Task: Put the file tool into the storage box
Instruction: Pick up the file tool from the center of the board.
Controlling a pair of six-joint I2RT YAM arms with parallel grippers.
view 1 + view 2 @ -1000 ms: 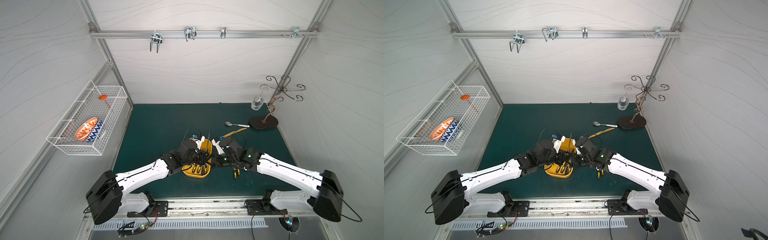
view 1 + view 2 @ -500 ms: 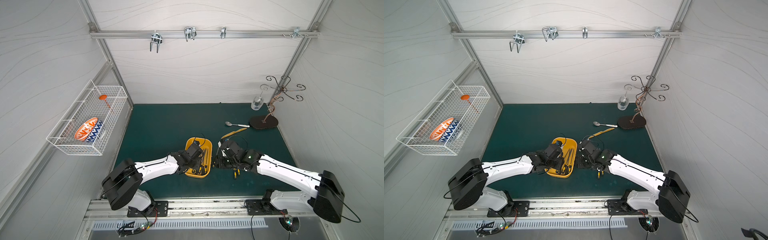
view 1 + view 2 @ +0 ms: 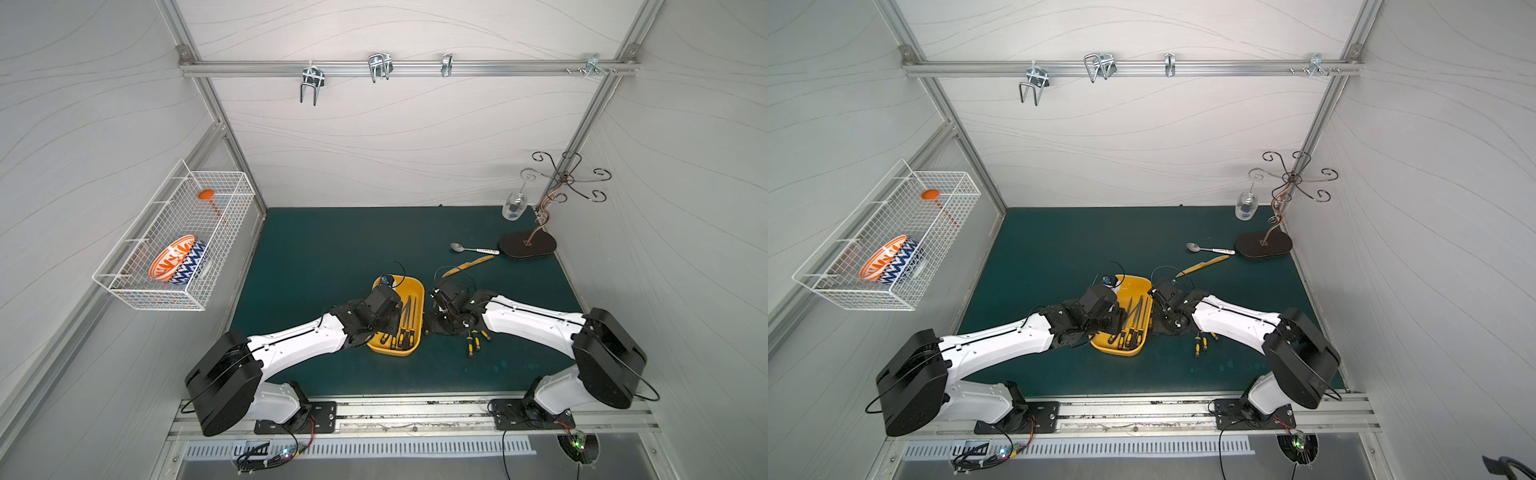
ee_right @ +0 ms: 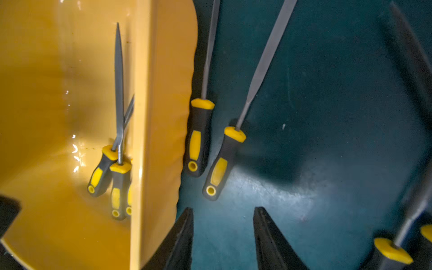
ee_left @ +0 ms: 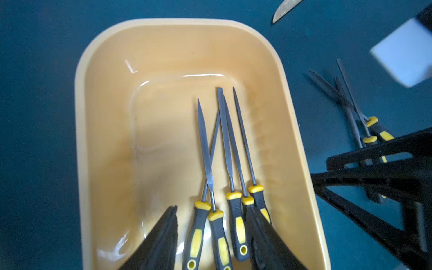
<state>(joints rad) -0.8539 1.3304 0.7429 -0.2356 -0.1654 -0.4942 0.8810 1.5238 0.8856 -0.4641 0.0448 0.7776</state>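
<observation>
Dark green matting covers the surface (image 3: 332, 249), closed in by pale walls. At least four loose files (image 5: 370, 139) with black-and-yellow handles lie partly crossed on it toward the front edge, just right of the storage box (image 3: 409, 286) and outside it. The right wrist camera shows two of them lying just beside the box's outer wall.

The yellow box sits about midway along the surface, nearer the front edge. Five other files (image 5: 225, 140) lie inside it, handles bunched at its front end and blades fanning toward the back.

The left arm (image 3: 299, 343) reaches over that end. The left jaws stand parted above the handles and grip nothing that I can make out. The right arm (image 3: 528, 322) is low beside the box's right wall. The right jaws are partly open with only bare matting between them.

Toward the far right corner lie a yellow knife (image 3: 467, 266) and a spoon (image 3: 469, 248). Beyond them are a hook stand (image 3: 527, 246) on a dark oval base and a glass (image 3: 514, 206). A white wire basket (image 3: 220, 185) on the left wall holds a patterned bowl (image 3: 176, 259).
</observation>
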